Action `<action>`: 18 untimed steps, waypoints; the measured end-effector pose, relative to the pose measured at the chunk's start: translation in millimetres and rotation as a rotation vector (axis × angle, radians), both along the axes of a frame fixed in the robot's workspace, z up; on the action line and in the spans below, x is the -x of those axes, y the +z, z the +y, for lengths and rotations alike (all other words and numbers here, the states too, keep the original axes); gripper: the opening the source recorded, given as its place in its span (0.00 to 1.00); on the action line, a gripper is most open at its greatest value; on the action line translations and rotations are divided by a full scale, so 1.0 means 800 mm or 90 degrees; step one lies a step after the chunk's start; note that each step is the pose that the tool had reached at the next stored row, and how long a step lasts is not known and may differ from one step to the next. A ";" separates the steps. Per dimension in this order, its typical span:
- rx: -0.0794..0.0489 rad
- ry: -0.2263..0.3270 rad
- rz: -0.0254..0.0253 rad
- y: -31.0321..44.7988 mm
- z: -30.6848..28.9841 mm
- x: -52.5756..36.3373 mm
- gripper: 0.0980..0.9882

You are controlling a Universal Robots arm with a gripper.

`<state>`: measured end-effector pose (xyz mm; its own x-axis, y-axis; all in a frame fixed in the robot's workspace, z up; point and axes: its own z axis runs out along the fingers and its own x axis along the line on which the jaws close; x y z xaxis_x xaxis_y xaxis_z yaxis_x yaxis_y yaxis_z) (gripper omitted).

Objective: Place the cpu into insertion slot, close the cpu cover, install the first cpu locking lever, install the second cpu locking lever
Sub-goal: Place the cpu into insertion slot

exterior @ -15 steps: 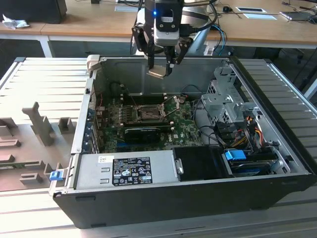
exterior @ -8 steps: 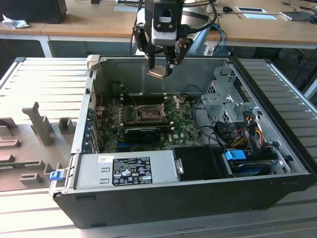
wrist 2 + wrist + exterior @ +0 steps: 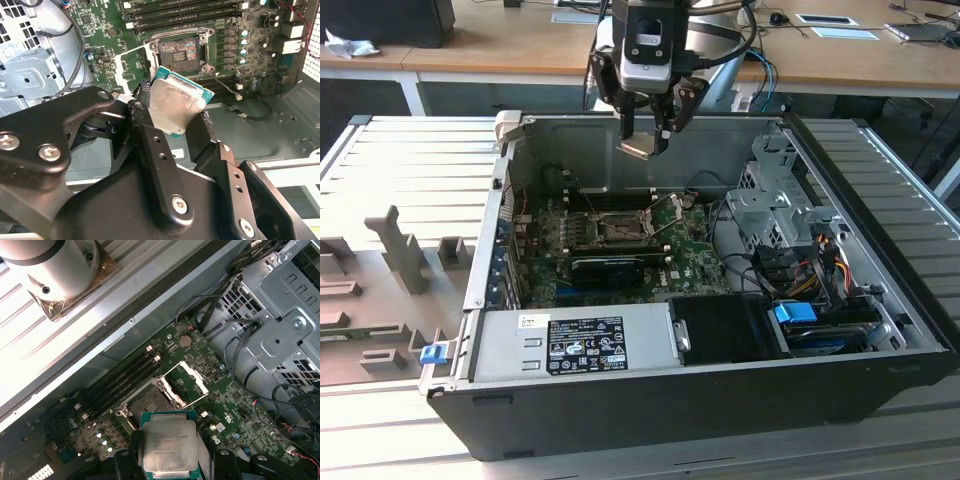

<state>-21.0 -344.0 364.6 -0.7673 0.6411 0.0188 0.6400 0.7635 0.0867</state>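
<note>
Black jointed links of the gripper [image 3: 172, 117] are seen closest in the second wrist view. Its two fingers are clamped on opposite edges of the cpu [image 3: 174, 97], a small flat square chip with a pale silvery metal face on a green-edged board. Beyond the fingertips, and apart from the chip, the insertion slot [image 3: 179, 52] is left bare; it is a square dark-centred socket in a silver frame on the green motherboard [image 3: 100, 30]. Just beside it the cpu cover [image 3: 131, 52], a thin silver frame plate with a square window, is swung open.

In the first wrist view the cpu [image 3: 167, 442] is again held between the dark fingers [image 3: 134, 447]. The open insertion slot [image 3: 150, 402] is seen past the fingertips, with the raised cpu cover [image 3: 196, 381] at its side.

In the exterior view the gripper [image 3: 645, 140] is hung over the open black computer case [image 3: 720, 385]. The cpu [image 3: 638, 150] is carried at the fingertips, seemingly tilted, and the insertion slot [image 3: 620, 228] lies well below the fingers. A grey power supply box [image 3: 575, 340] is set against the case's near wall.

The chip is judged light, thin and stiff. Its smooth metal face is likely slippery, so a hold on two opposite edges is favoured. The underside contacts and the socket's pins are judged fragile, so pressing or dragging is best avoided.
</note>
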 end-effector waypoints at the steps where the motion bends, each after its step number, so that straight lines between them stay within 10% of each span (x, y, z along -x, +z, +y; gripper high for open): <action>1: 0.000 -0.003 0.0000 0.0000 0.0000 0.000 0.48; 18: 0.000 -0.115 0.0000 -0.0022 0.0000 0.000 0.48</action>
<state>-21.0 -344.0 362.9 -0.6390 0.7690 0.0188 0.7673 0.6354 0.0867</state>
